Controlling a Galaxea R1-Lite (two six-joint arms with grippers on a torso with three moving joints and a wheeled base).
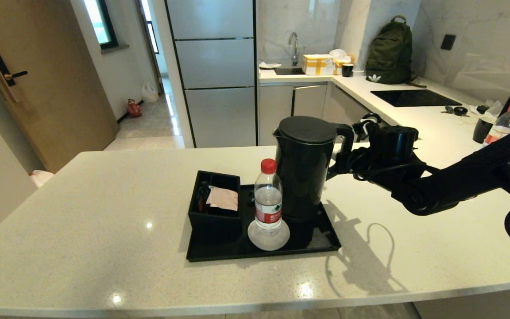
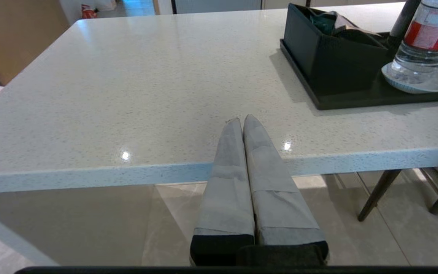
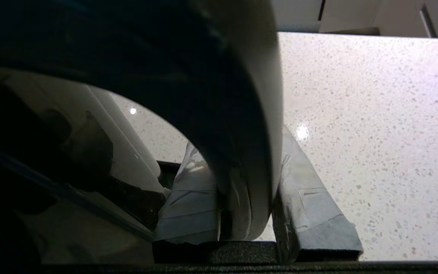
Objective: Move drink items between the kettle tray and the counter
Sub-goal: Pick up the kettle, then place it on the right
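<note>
Kettle [image 1: 303, 166], bottle [image 1: 268, 197] upright on tray [image 1: 326, 241]

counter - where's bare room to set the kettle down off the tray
The counter is bare left of the kettle tray and along the near edge. Right of the tray is bare too, under the right gripper, shut on the kettle handle. The tray itself is crowded: sachet box, water bottle.

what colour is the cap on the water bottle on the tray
Red; the water bottle's cap shows best in the head view.
</note>
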